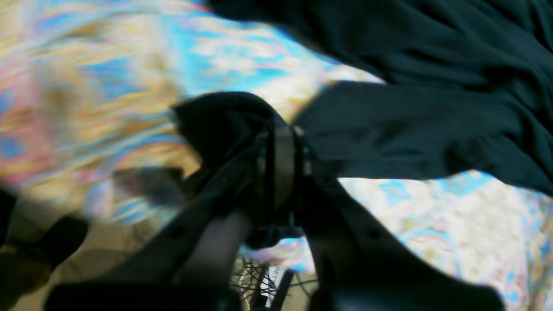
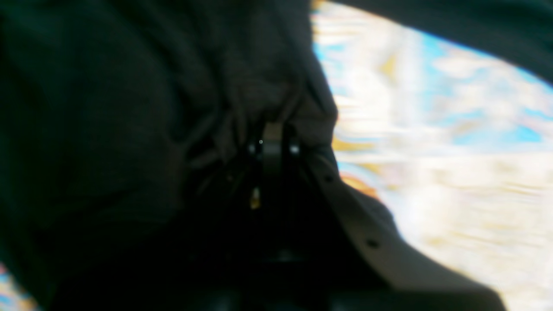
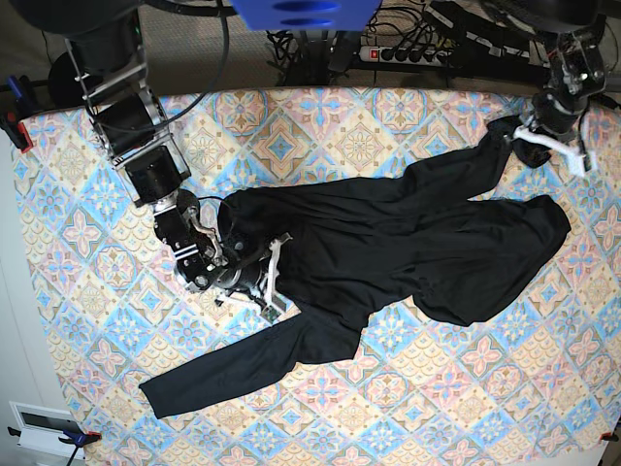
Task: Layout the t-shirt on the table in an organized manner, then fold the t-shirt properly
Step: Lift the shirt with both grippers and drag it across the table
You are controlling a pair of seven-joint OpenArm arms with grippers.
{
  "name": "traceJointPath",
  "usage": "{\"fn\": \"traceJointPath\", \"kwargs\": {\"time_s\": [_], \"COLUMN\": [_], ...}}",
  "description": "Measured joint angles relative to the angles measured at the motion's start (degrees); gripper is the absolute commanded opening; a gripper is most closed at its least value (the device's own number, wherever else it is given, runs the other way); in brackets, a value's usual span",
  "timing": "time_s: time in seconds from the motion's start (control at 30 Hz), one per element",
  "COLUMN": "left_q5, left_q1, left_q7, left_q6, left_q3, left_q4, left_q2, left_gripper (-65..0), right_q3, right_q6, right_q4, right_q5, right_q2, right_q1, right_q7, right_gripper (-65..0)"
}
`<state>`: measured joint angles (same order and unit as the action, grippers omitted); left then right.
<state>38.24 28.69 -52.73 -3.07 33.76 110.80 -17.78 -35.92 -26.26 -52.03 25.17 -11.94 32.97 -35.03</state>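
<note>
T-shirt: black, long-sleeved, spread crumpled across the middle of the surface — one sleeve trails toward the near edge, the other reaches the far corner.
My left pincer: pressed together on the cuff end of that far sleeve, black fabric bunched around the tips.
My right pincer: pinching a gathered fold of the shirt's body at its edge (wrist view blurred, but the cloth puckers right at the tips).
Surface: tile-patterned cloth — blue, pink, cream.

The patterned table carries the black t-shirt, spread crumpled.
</note>
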Motion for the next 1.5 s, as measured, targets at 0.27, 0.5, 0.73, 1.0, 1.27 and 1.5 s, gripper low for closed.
{"fn": "traceJointPath", "kwargs": {"time_s": [0.27,0.5,0.73,1.0,1.27,1.5], "left_q5": [-6.3,-10.3,-12.1,-17.2,-24.6,-31.1], "left_q1": [-5.3,-9.5,-15.3,-26.8,-42.9,-57.7], "left_q7": [0.3,1.3,1.1,3.1,15.7,34.4], "left_q6": [0.0,0.0,0.0,0.2,-0.1,0.7], "left_q3": [-9.8,-15.1,-20.2,-27.9,-35.3,-36.4], "left_q4": [-0.1,-6.4,-11.5,-23.4,-44.7,-71.7], "left_q2": [0.0,1.8,4.1,7.8,15.7,21.2], "left_gripper": [-65.0,-65.0,-65.0,-65.0,-65.0,-65.0], "right_q3": [16.7,21.9,26.7,30.9,34.7,34.9], "right_q6": [0.4,-3.6,-3.7,-3.7,-3.7,-3.8], "right_q4": [-15.5,-17.5,-18.0,-18.0,-19.1,-25.2], "right_q5": [3.8,3.9,12.5,22.5,41.0,46.8], "right_q2": [-4.5,-4.1,-4.0,-8.9,-11.3,-13.6], "right_q1": [0.5,-1.1,2.0,5.5,5.9,-1.2], "right_q7": [-5.8,-11.3,-11.7,-12.3,-18.9,-20.1], "right_gripper": [-65.0,-65.0,-65.0,-65.0,-65.0,-65.0]}}
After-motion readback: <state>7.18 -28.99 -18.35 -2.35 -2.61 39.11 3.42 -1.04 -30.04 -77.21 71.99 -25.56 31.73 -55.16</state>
